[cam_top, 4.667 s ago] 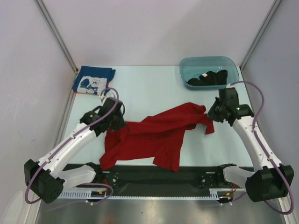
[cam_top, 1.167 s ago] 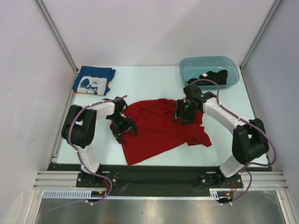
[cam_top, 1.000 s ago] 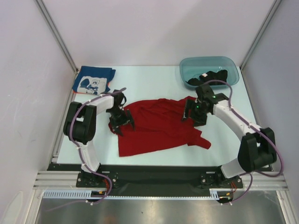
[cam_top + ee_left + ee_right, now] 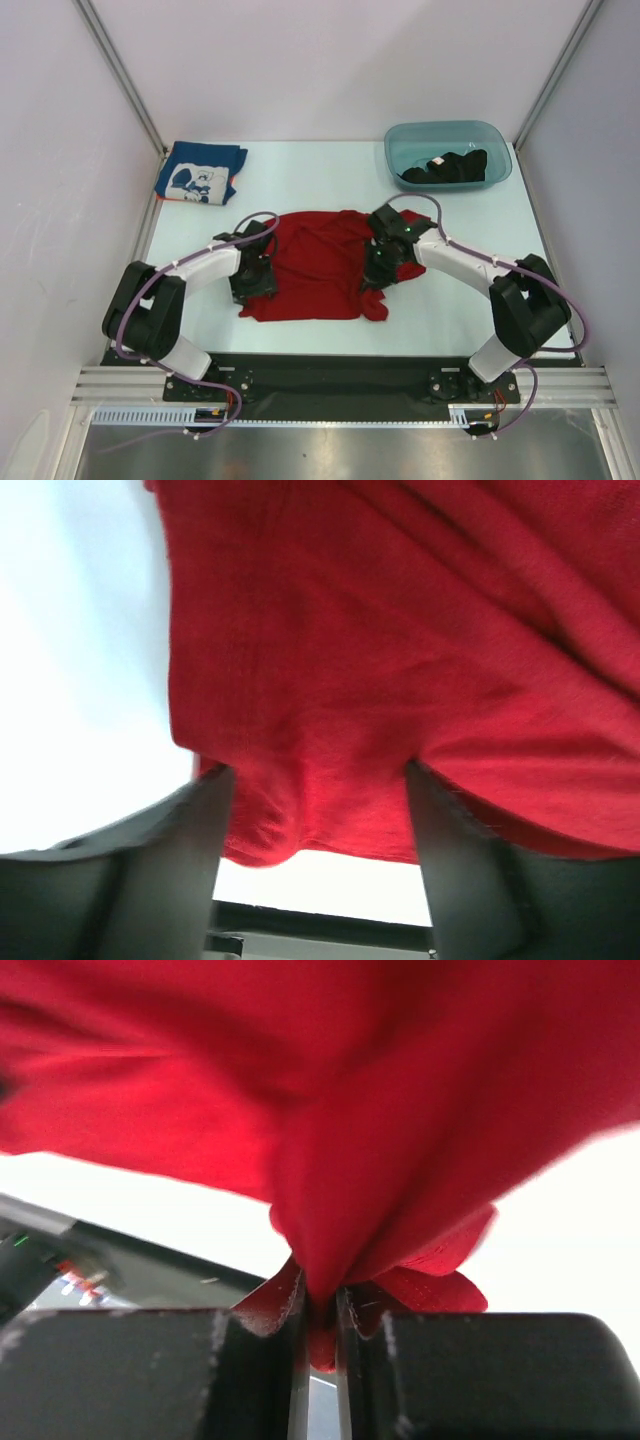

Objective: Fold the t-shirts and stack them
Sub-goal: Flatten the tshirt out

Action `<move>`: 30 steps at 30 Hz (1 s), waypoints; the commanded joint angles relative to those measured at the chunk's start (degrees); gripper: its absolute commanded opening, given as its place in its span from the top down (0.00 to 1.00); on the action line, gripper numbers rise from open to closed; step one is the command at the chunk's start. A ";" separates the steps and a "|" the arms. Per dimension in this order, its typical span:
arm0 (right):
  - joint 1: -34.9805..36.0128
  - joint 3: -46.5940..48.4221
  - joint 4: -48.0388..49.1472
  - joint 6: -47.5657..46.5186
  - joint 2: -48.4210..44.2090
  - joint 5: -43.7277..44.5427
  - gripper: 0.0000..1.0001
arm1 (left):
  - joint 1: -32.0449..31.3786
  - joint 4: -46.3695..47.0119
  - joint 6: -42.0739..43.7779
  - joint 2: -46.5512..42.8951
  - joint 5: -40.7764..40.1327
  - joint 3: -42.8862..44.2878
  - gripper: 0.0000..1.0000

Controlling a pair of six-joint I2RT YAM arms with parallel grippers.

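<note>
Mid-fold: red t-shirt [image 4: 310,262] lies centre frame on bench [image 4: 300,185]; right claw [image 4: 377,270] pinched shut on its right edge, left claw [image 4: 255,282] spread wide astride the left hem, not gripping. Next, I'd guess: left closes, both carry the fold over.

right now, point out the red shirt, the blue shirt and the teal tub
red shirt [image 4: 315,268], top view, cloth middle
blue shirt [image 4: 195,180], top view, white print
teal tub [image 4: 430,143], top view, black cloth inside

Pale table [image 4: 330,180], plain white walls [image 4: 330,60] w/ metal corner posts [image 4: 122,75], even light
</note>
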 commanded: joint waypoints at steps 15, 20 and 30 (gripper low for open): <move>9.97 31.38 -14.39 -0.70 -13.07 11.35 0.95 | 1.51 -8.91 1.78 -23.87 -11.43 11.66 1.00; 10.15 34.89 -16.40 -3.69 -23.09 12.15 0.95 | 1.42 -18.40 0.63 -35.96 -14.78 27.84 1.00; 10.24 49.74 -13.00 -5.64 -34.69 2.58 0.93 | 1.42 -14.73 4.40 -44.50 -10.92 53.76 1.00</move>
